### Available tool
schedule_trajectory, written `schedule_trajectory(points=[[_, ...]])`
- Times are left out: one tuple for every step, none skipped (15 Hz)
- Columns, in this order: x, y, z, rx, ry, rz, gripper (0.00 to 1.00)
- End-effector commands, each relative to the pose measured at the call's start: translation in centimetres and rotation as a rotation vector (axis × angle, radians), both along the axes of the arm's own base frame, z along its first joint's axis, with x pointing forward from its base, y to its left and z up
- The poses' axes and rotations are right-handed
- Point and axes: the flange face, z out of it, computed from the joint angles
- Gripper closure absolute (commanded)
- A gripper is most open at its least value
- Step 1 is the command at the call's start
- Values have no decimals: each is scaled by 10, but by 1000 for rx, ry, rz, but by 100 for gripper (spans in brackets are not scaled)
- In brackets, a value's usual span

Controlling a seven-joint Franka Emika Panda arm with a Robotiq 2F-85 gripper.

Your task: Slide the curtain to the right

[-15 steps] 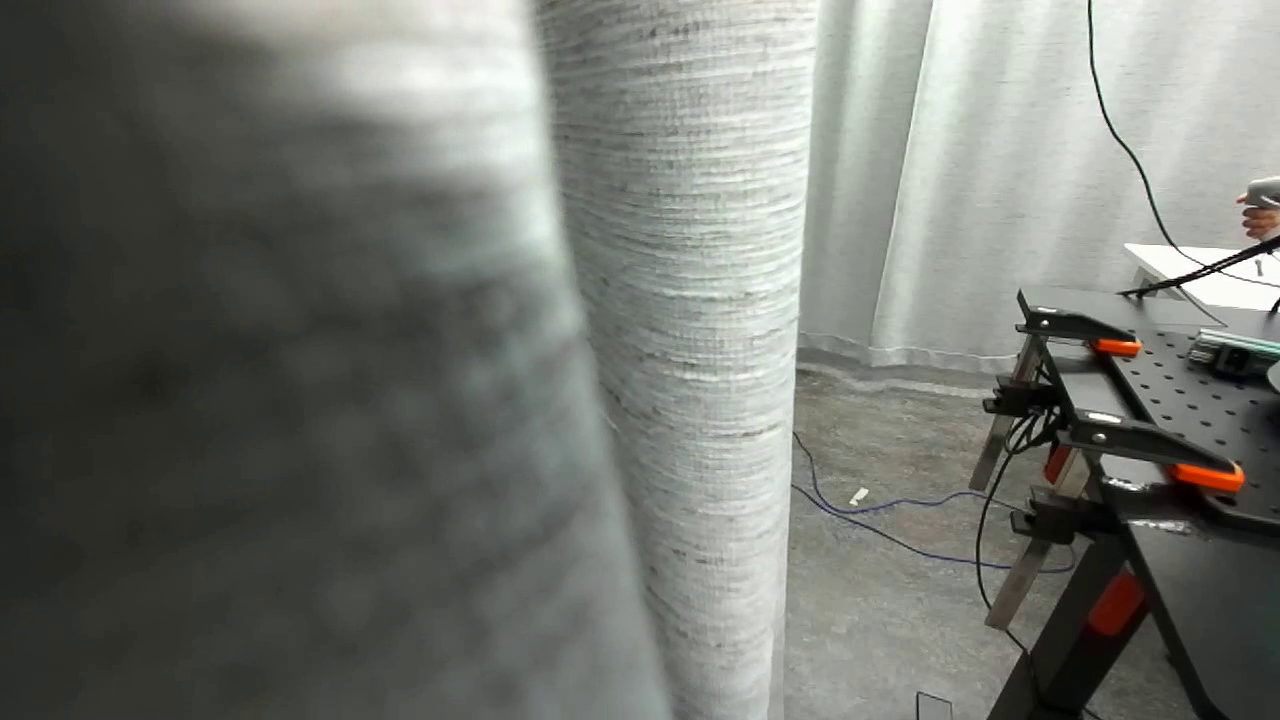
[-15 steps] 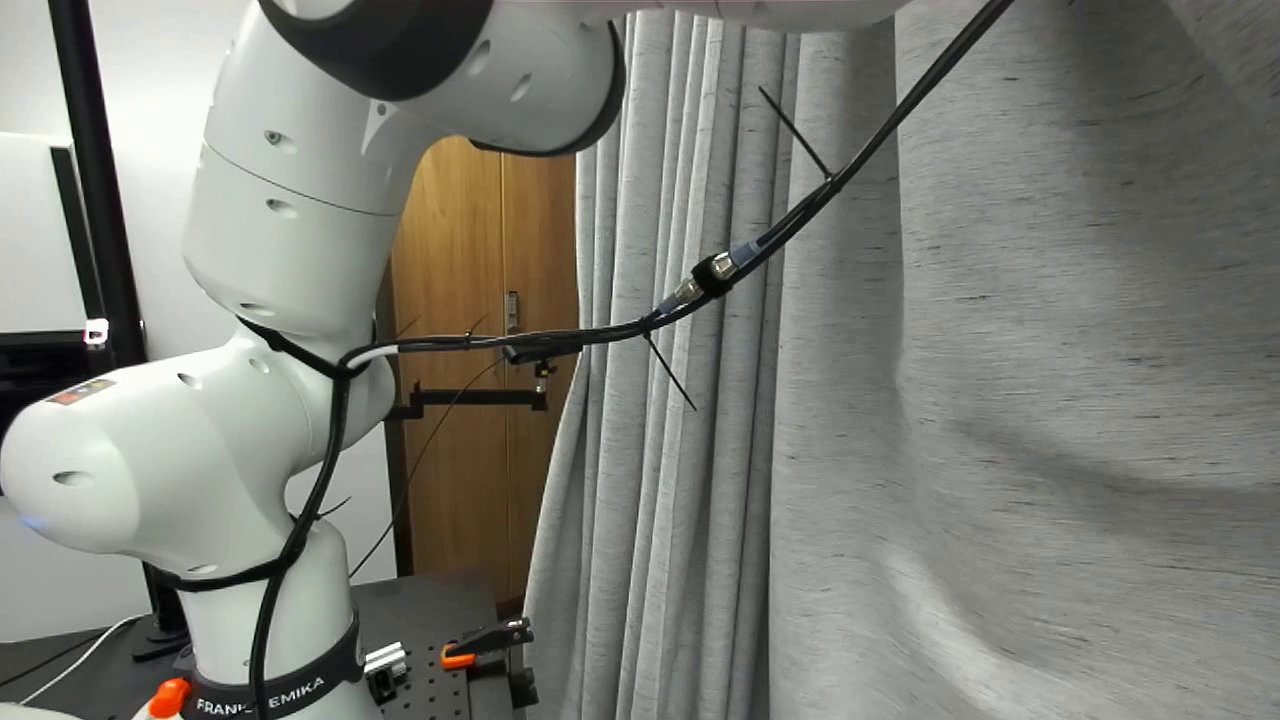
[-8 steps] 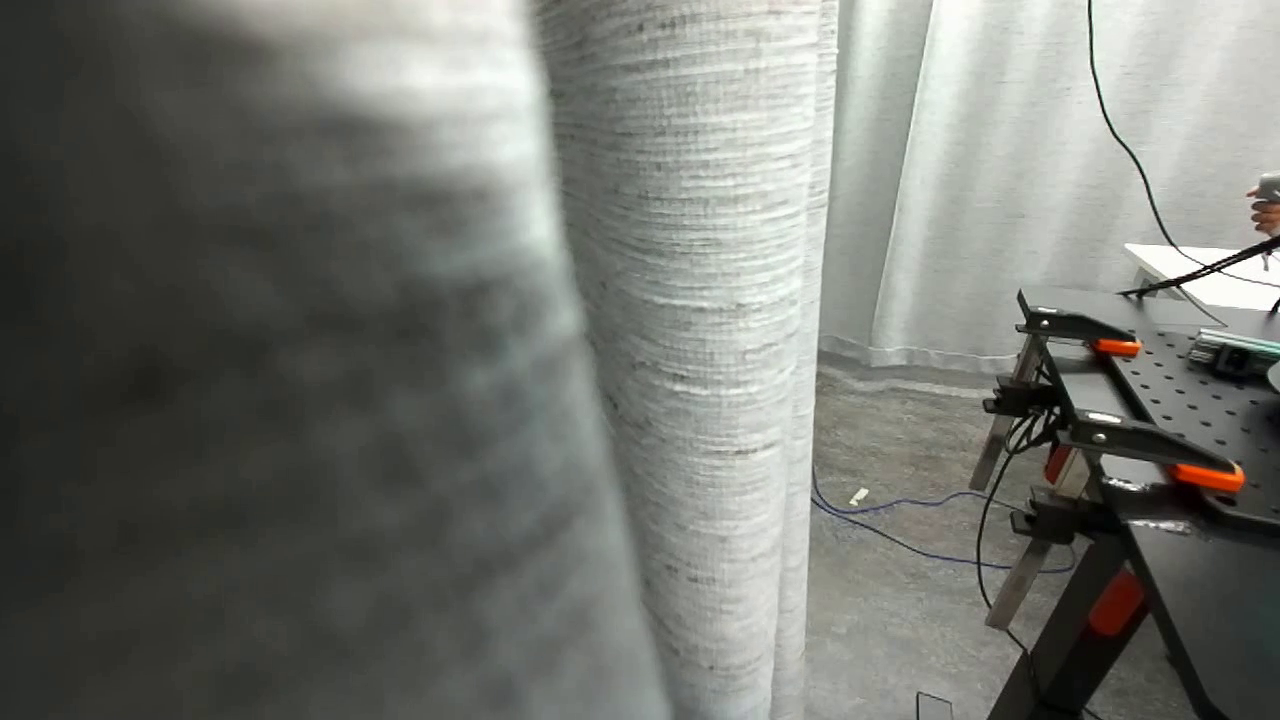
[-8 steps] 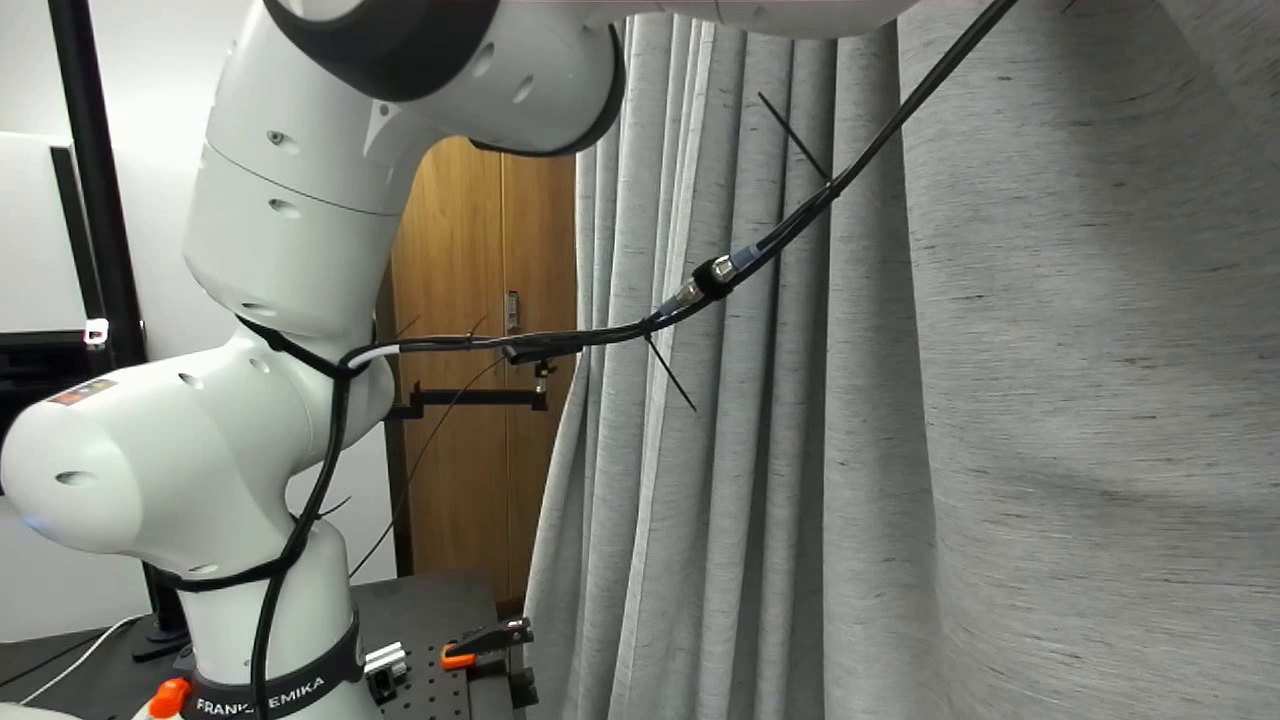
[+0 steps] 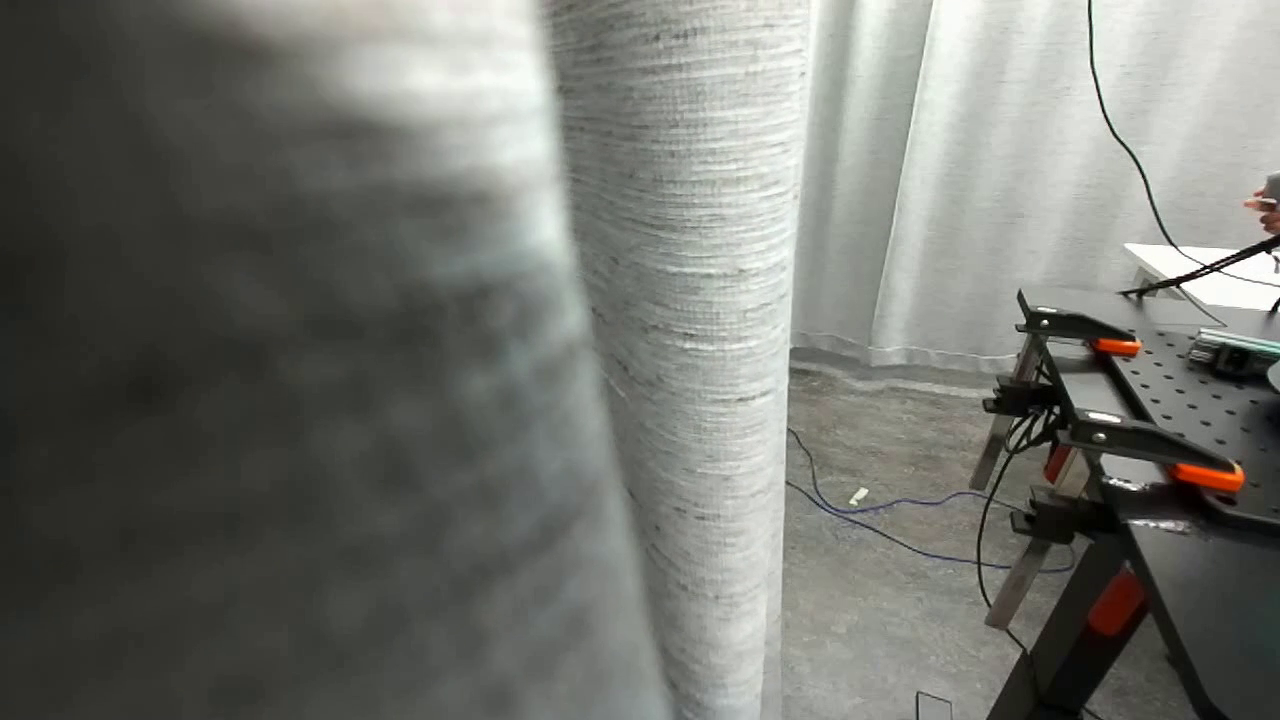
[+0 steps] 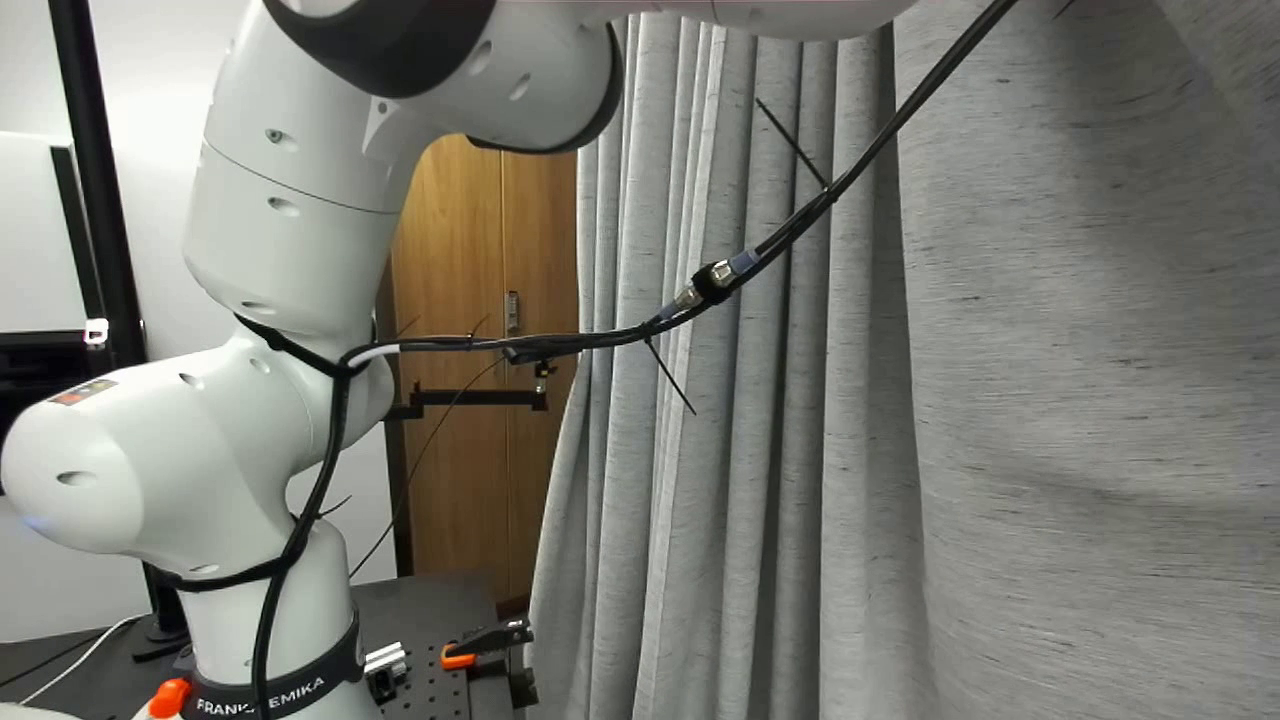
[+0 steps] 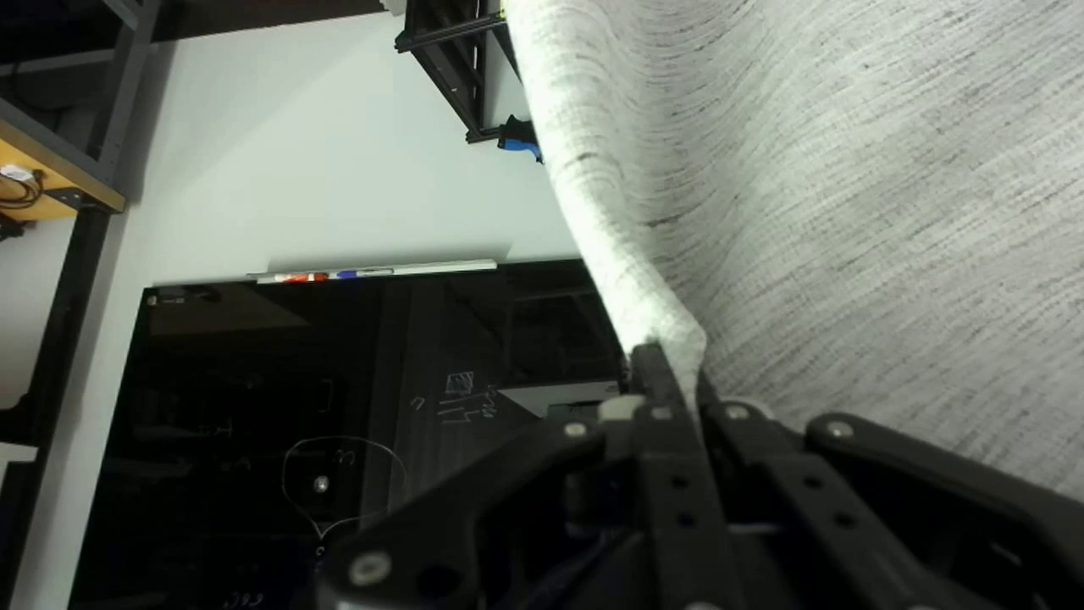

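Observation:
The grey curtain [image 5: 690,300] hangs in folds in an exterior view, with a dark blurred part of it close to the camera on the left. It also hangs in gathered folds in the other exterior view [image 6: 1080,350], with a broad flatter panel on the right. In the wrist view the curtain [image 7: 847,212] fills the right side, and its edge runs down into my gripper [image 7: 680,377]. The gripper is shut on this edge, with the cloth pinched between the fingertips. The gripper is out of sight in both exterior views; the arm [image 6: 290,200] reaches along the top toward the curtain.
A black table [image 5: 1190,600] with orange-tipped clamps [image 5: 1150,440] stands on the right. Blue cables [image 5: 920,503] lie on the floor. A black cable bundle [image 6: 620,335] hangs from the arm in front of the curtain. A wooden cabinet [image 6: 460,250] stands behind. A person's hand [image 5: 1268,210] shows at the right edge.
The curtain's folds sway: its free edge swings right, then back left. Near the flat panel, the folds have shifted right and opened out. The arm has barely moved.

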Motion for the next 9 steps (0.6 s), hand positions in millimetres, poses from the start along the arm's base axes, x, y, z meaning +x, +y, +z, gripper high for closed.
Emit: schedule_trajectory(points=[[1,0,-2,2,3,0,98],[1,-1,-4,3,5,0,98],[1,-1,-5,4,6,0,98],[1,-1,-6,5,7,0,98],[1,-1,-6,5,7,0,98],[1,-1,-6,5,7,0,98],[1,-1,-6,5,7,0,98],[1,-1,-6,5,7,0,100],[4,-7,-4,11,-5,-27,100]])
